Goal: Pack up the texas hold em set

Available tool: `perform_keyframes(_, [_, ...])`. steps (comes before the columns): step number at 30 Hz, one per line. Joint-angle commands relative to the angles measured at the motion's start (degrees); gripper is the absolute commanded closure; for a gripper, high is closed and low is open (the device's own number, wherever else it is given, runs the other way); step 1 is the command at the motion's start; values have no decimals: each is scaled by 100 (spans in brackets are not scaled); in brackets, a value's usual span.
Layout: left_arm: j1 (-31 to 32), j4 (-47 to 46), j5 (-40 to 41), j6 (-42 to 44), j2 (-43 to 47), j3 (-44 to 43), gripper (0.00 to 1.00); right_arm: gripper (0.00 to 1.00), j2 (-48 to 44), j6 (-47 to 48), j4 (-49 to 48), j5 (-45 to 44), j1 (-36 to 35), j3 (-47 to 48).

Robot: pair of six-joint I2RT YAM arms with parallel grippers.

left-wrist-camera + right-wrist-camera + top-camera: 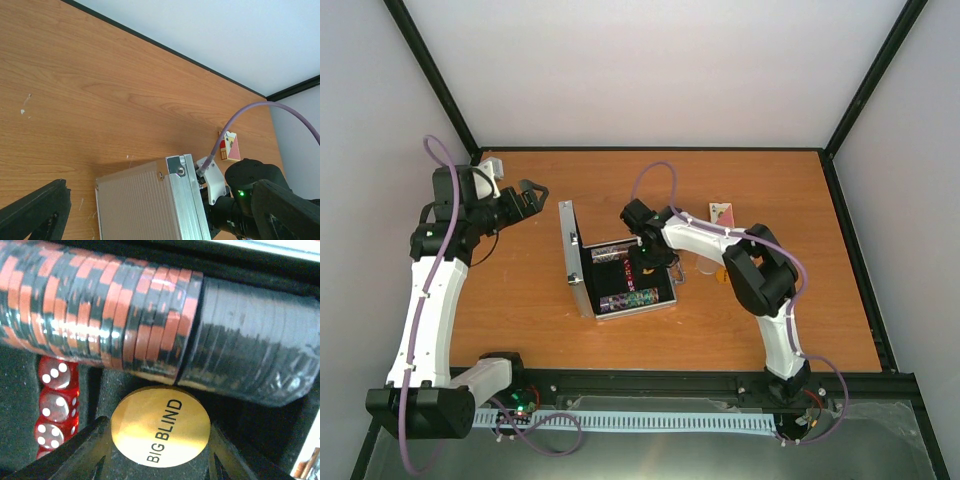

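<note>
Left claw [531, 194]: hangs over the bare tabletop [520, 300] left of the case, fingers spread wide, nothing in them. My read is that it is held clear so the other arm has the tray to itself.
Case lid [142, 207]: ribbed aluminium, standing upright on the case's left side with its back to the left wrist camera. Up like that, it leaves the tray open from above.
Poker case [638, 311]: middle of the tabletop, open, black lining showing.
Red-and-black chips [100, 310]: on edge in a lined groove that keeps the row together.
Black chips [250, 350]: butted against that row's right end, same groove.
Red dice [54, 405]: lined up in a narrow pocket, just left of the button.
Right claw [647, 262]: down inside the tray, fingers closed in on either side of the gold Big Blind button [160, 432]. It looks pinched by its rim, printed face up.
Step in hand: likely seating that button in the pocket below the chips.
Red card box [722, 212]: lies on the tabletop beyond the right arm, outside the case, not yet packed.
</note>
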State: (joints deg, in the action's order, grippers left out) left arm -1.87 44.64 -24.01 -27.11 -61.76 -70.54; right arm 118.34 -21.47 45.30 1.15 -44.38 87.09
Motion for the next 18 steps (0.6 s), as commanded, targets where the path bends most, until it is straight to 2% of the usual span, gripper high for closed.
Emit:
perform_keyframes(1, [15,-27,-77,13,-10,-38,0,48,250,-193,171,-334,-31,267])
perform_keyframes(12, [18,-52,-68,-46,15,-4,0,46,469,-292,327,-540,-30,427])
perform_keyframes(18, [12,-100,-84,-108,23,23,0,40,440,-305,376,-625,-35,436])
